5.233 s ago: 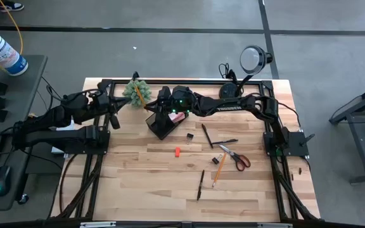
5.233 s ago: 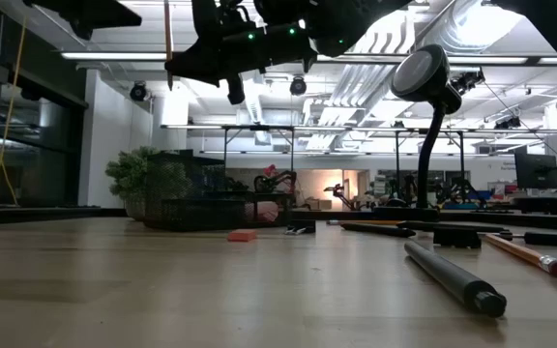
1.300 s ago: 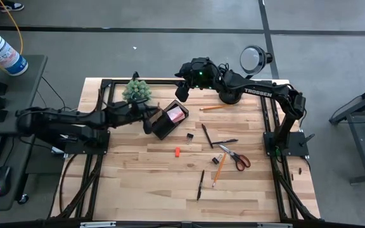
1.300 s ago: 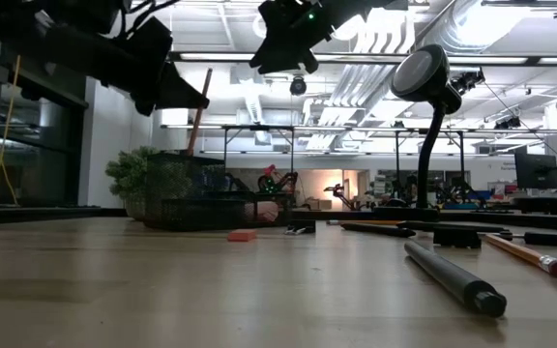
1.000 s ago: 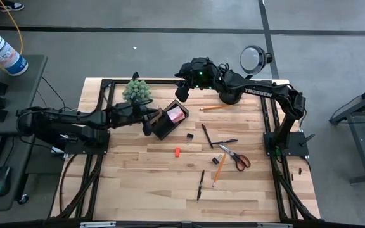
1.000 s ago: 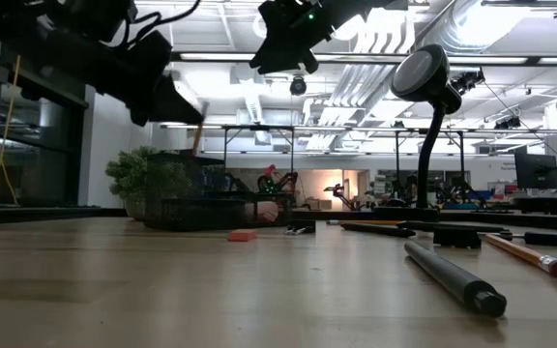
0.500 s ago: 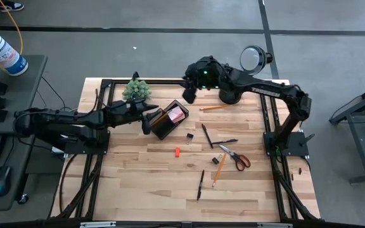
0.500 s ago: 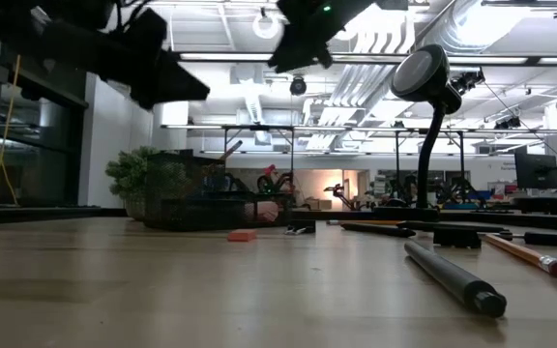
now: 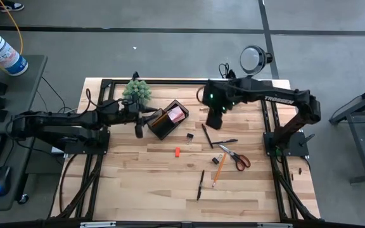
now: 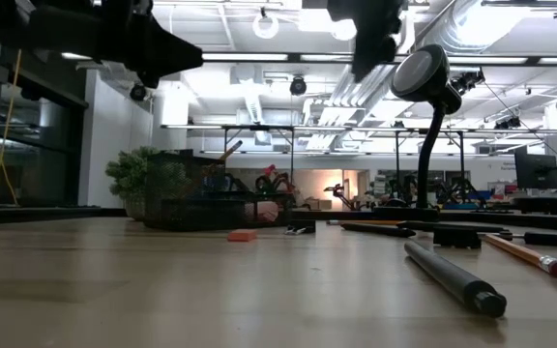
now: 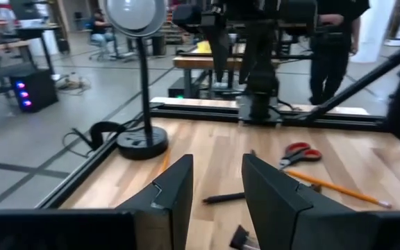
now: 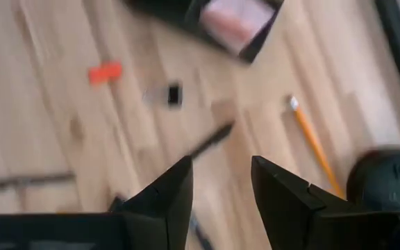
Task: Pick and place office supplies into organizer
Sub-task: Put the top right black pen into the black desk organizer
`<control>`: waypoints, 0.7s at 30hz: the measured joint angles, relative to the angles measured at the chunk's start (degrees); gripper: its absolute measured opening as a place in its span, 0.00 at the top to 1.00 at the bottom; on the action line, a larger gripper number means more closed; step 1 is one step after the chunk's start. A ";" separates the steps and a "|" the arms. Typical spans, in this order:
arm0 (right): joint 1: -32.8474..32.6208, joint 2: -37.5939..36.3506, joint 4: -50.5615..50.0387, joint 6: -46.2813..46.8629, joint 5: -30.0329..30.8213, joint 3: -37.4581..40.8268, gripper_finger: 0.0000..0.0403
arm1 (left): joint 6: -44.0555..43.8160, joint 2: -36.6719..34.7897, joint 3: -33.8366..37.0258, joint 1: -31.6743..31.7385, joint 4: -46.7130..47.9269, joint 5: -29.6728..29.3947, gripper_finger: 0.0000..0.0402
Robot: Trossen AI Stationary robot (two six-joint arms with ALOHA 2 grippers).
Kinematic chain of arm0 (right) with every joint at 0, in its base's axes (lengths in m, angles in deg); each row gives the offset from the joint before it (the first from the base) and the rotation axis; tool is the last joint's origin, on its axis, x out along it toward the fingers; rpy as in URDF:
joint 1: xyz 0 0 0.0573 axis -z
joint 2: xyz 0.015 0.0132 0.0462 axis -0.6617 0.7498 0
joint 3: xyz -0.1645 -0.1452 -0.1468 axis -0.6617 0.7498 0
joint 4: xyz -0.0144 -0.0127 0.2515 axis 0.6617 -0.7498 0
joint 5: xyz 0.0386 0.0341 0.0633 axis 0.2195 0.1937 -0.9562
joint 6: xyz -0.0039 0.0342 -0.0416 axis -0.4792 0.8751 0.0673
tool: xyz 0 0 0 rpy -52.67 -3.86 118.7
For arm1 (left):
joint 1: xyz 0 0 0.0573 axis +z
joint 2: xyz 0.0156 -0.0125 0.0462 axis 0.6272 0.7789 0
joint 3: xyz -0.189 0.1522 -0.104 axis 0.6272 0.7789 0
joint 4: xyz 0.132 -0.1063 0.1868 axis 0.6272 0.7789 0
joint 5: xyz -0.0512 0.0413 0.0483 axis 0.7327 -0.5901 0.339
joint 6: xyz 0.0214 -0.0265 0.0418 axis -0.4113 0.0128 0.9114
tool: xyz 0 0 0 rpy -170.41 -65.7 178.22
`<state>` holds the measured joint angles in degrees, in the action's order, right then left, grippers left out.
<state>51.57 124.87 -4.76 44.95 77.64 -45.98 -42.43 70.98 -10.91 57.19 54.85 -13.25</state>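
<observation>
The black organizer (image 9: 165, 122) stands at the table's far middle, with a pink sticky-note pad (image 9: 177, 114) lying in it. An orange pencil (image 9: 159, 117) leans in it, tip sticking out over its rim (image 10: 228, 149). My left gripper (image 9: 139, 124) (image 11: 217, 201) hovers open just left of it, level and empty. My right gripper (image 9: 215, 120) (image 12: 221, 194) hangs open, pointing down above the table's right middle. Under it lie a pencil (image 12: 314, 142), a black pen (image 9: 206, 135), a tiny black piece (image 9: 189, 135) and a red-orange block (image 9: 177, 152). Red-handled scissors (image 9: 236, 157) lie nearer.
A green spiky plant (image 9: 137, 92) stands behind the organizer and a black lamp (image 9: 253, 58) at the far right. Another pencil (image 9: 218, 170) and two more pens (image 9: 200, 185) (image 9: 224, 143) lie toward the near right. A person (image 11: 332, 42) stands beyond the table's right side.
My left gripper has let go of the pencil, which now leans in the organizer, and has moved toward the table's right and sunk a little. My right gripper has swung from the far edge toward the right and nearer, tipping its fingers downward.
</observation>
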 joint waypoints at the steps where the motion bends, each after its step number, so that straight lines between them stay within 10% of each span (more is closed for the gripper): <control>1: -1.05 -0.03 -1.30 0.16 0.28 0.00 0.66 | 0.00 0.00 0.00 0.00 0.00 0.47 0.72; 10: -7.06 -0.11 -3.89 4.57 -0.09 0.83 0.68 | 0.00 0.00 0.00 0.00 0.02 1.66 0.72; 21: -12.19 -12.66 16.27 21.14 -7.72 30.45 0.68 | -0.69 0.00 0.00 -0.02 0.09 4.52 0.72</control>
<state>39.38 112.21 11.51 66.09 69.92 -15.53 -43.12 70.98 -10.91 57.17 54.94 -8.73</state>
